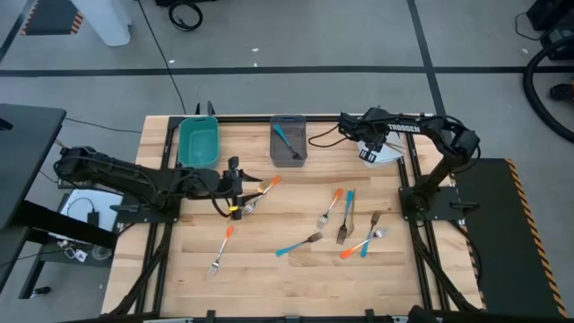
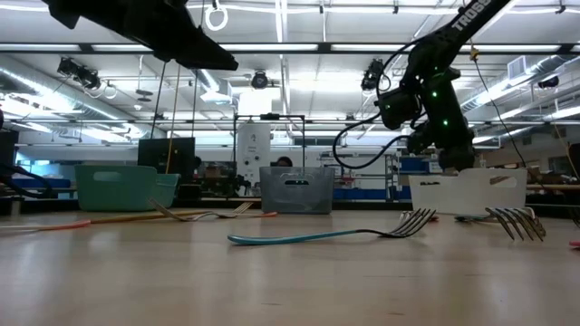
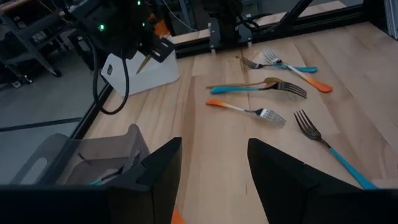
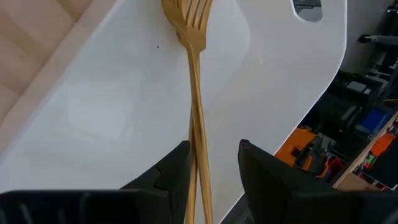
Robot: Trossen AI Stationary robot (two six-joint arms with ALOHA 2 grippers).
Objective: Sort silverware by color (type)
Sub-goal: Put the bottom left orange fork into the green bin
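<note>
Several slim forks with orange, blue or golden handles lie flat on the wooden table (image 1: 296, 269), most of them around (image 1: 348, 224). One orange fork (image 1: 262, 191) lies just beside my left gripper (image 1: 239, 184), which is open and hovers high over the table near the grey bin (image 1: 288, 142). A blue fork (image 1: 285, 139) lies in that bin. My right gripper (image 4: 214, 165) is open over the white bin (image 4: 93, 99). A golden fork (image 4: 194, 56) runs out between its fingers, tines down on the bin floor. My right gripper has the golden fork's handle (image 4: 199, 155) passing between its spread fingers, close to one finger (image 4: 177, 168). I cannot tell whether it touches that finger. The fork slants down into the white bin, its tines (image 4: 186, 15) at the bin floor.
A teal bin (image 1: 198, 141) stands at the far edge, left of the grey one. A single orange fork (image 1: 221, 248) lies toward the near left. A black frame rail (image 1: 269, 117) borders the far edge. Bare wood lies along the near edge.
</note>
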